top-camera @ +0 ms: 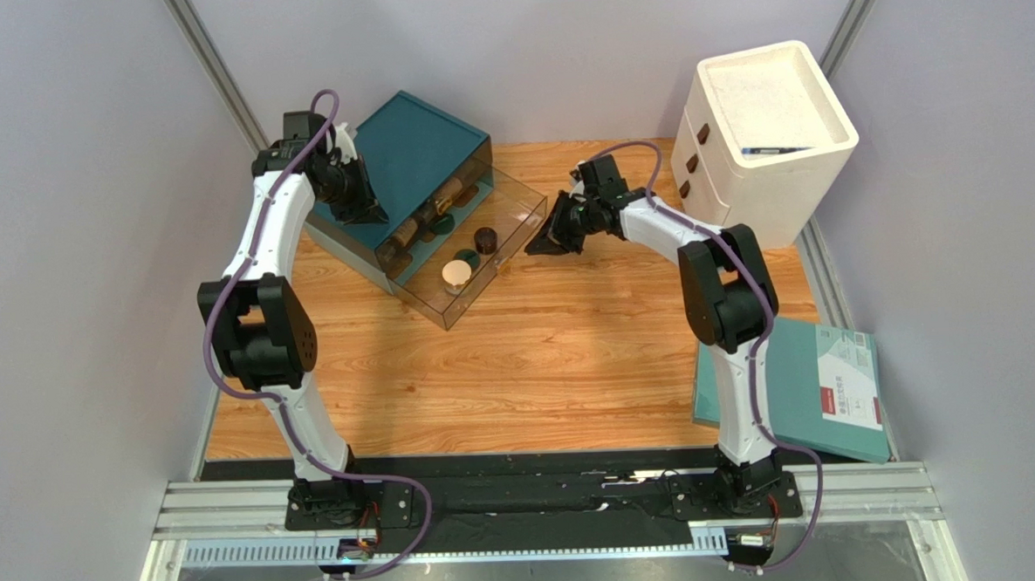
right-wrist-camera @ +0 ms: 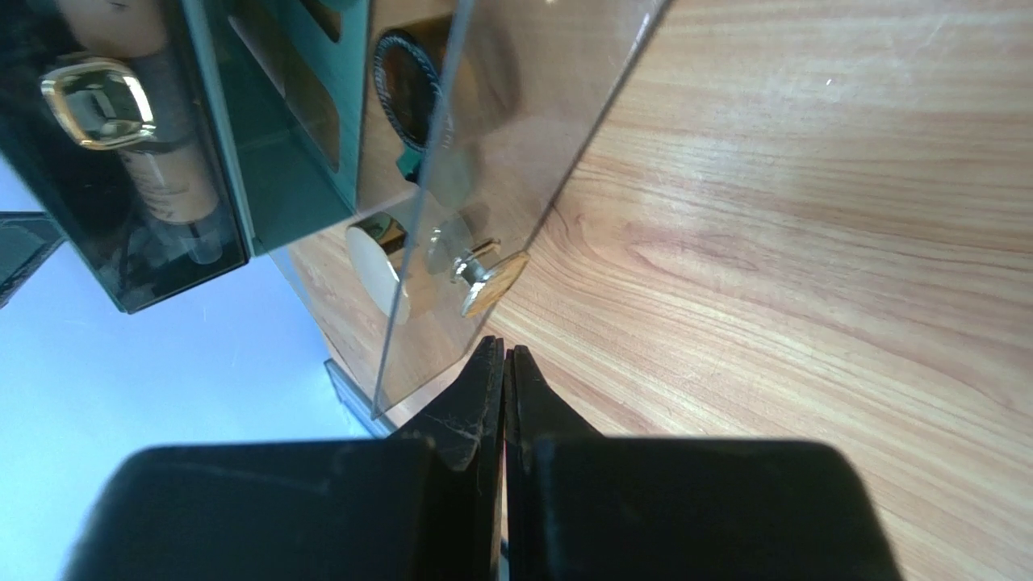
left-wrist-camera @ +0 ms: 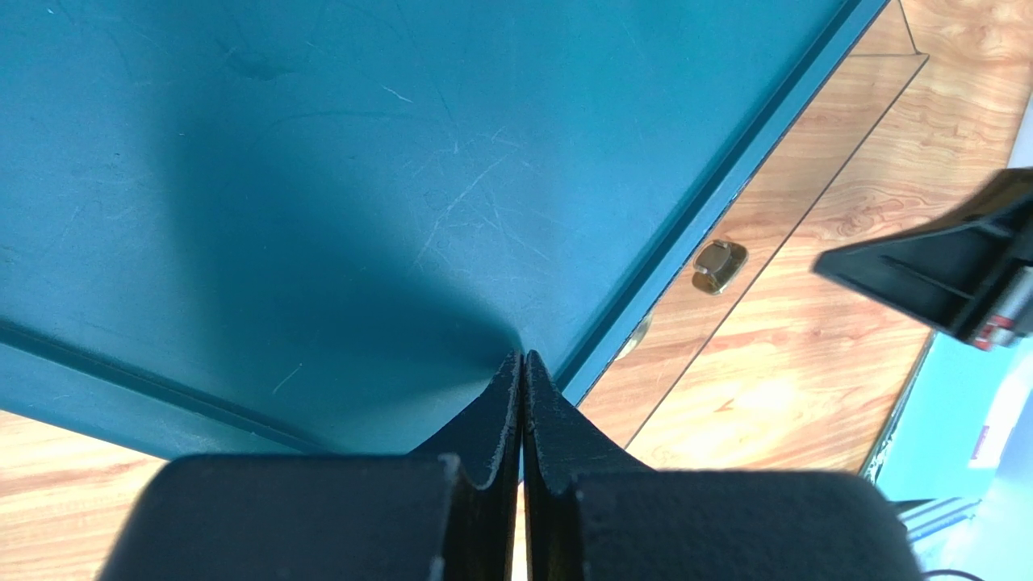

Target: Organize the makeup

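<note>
Clear drawer (top-camera: 517, 207) holds gold compact (top-camera: 457, 275), dark jar (top-camera: 487, 240) (green piece (top-camera: 465, 255), seemingly).

Wood-grain counter (top-camera: 553, 368) and its load
A teal drawer box (top-camera: 414, 145) sits at the upper left of the frame, its clear drawer (top-camera: 517, 209) pulled out over the wood. A white drawer cabinet (top-camera: 765, 129) stands at the upper right, and a flat teal folder (top-camera: 787, 390) lies at the lower right edge.

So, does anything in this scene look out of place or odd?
Mainly the clear drawer of the teal box: it stands pulled out, makeup inside, with the shut right gripper beside its knob. A flat teal pad also lies partly over the right edge of the table.
</note>
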You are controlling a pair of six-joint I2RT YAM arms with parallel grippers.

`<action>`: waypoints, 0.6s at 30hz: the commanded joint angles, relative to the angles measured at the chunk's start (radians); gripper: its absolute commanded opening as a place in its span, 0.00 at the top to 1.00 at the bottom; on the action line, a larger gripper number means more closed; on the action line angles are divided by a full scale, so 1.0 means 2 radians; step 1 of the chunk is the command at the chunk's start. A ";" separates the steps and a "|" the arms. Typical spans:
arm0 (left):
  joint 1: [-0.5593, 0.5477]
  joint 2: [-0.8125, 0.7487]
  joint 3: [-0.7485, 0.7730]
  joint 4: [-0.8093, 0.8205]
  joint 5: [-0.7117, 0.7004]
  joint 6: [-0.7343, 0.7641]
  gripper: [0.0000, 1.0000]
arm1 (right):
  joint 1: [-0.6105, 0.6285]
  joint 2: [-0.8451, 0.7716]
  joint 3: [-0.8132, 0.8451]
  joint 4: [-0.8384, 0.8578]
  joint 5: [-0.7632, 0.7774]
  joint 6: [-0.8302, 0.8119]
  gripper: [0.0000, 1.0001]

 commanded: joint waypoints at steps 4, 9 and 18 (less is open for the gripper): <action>0.005 0.029 -0.012 -0.069 -0.042 0.016 1.00 | 0.008 0.060 0.051 0.014 -0.048 0.034 1.00; 0.006 0.026 -0.011 -0.071 -0.042 0.017 1.00 | 0.019 0.109 0.116 0.016 -0.055 0.047 1.00; 0.005 0.024 -0.010 -0.075 -0.044 0.020 1.00 | 0.048 0.203 0.241 0.060 -0.071 0.116 1.00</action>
